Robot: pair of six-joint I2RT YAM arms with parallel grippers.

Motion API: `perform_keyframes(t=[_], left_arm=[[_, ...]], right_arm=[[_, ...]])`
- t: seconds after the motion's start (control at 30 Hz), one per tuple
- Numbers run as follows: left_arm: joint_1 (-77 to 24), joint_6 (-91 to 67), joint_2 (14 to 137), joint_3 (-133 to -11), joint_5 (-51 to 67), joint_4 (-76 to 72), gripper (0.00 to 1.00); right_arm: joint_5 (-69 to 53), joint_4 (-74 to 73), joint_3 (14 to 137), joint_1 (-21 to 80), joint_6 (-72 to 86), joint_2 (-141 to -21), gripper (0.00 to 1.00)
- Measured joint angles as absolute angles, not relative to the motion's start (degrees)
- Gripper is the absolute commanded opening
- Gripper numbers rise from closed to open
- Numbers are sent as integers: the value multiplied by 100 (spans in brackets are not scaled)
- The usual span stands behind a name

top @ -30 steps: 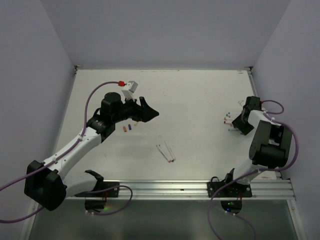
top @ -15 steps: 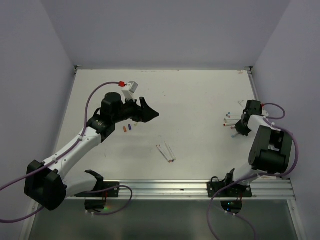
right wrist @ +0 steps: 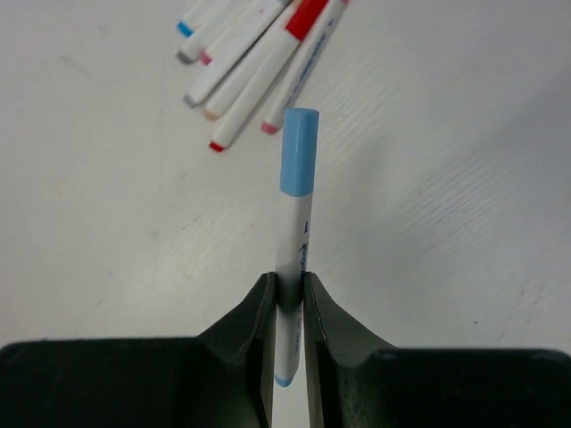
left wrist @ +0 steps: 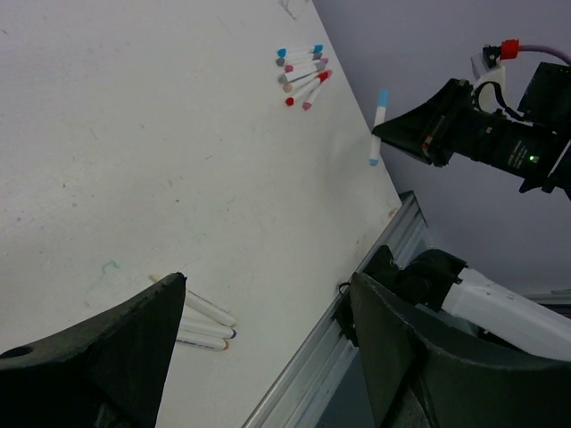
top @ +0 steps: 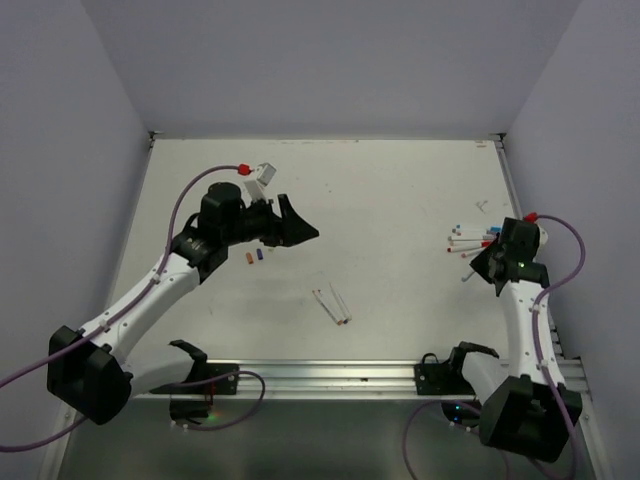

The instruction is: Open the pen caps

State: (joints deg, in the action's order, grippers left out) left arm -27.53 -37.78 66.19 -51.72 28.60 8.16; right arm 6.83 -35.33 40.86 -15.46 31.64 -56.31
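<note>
**Surface** (top: pixel 400 190): one white surface is carrying everything.

**Arms:** two are working.
- The left arm (top: pixel 150 290) is reaching over the surface's left half.
- The right arm (top: pixel 527 310) is reaching along its right edge.

**End effectors:**
- The left end effector (left wrist: pixel 268 294) is hanging spread wide, holding nothing.
- The right end effector (right wrist: pixel 287 290) is pinching one held pen (right wrist: pixel 293 234) near its middle, and seemingly lifting it clear of the surface.

**Pens:**
- A cluster of capped pens (top: pixel 465 238) is lying near the right edge, just beside the held pen. There are seven.
- Three uncapped pens (left wrist: pixel 203 323) are lying together near the front centre.

**Pen caps:**
- One light-blue cap (right wrist: pixel 299 152) is sitting on the held pen's free end, pointing away from the fingers.
- The loose caps (top: pixel 254 256) are lying just beside the left end effector. An orange one and a purple one are showing. A possible third is too small to confirm.

**Handling:** the cap is likely light, rigid and smooth, seating by friction.
- It is probably best gripped across its width, at mid-length, by the free left end effector.
- The pull should probably be running straight along the pen's axis.
- With the thin body pinched near its middle, the pen is at risk of pivoting or sliding between the fingers if the pull is running off-axis.
</note>
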Motion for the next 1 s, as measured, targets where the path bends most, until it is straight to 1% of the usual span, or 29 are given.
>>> perform_keyframes(t=[0.07,0.13,0.23,0.4,0.53,0.67,0.83,1.0], left_arm=[[-2753,-3962,6525,-5135,3011,768,77],[-2753,-4145,6414,-5039,3157,694,77],[-2753,-4401,6241,-4840,3345,600,76],[-2753,-4580,6145,-4696,3413,563,76],[-2753,-4589,6139,-4698,3341,572,76],[-2751,-4434,6143,-4786,3140,871,75],[-2681,-4244,6158,-4904,2908,1160,75],[-2471,-4241,6171,-4901,2812,1219,75]], right_arm=[[456,-3741,4176,-1321,3118,-5349,0],[268,-3924,4364,-851,3076,-5328,0],[73,-3942,4646,228,3035,-5564,0],[-137,-3809,5284,2222,2956,-6322,0],[-427,-3450,5502,3288,2751,-6637,0],[-934,-3076,5500,3699,2462,-6799,0],[-1516,-2703,5483,3927,2088,-7170,0],[-1970,-2392,5310,4095,1844,-7207,0]])
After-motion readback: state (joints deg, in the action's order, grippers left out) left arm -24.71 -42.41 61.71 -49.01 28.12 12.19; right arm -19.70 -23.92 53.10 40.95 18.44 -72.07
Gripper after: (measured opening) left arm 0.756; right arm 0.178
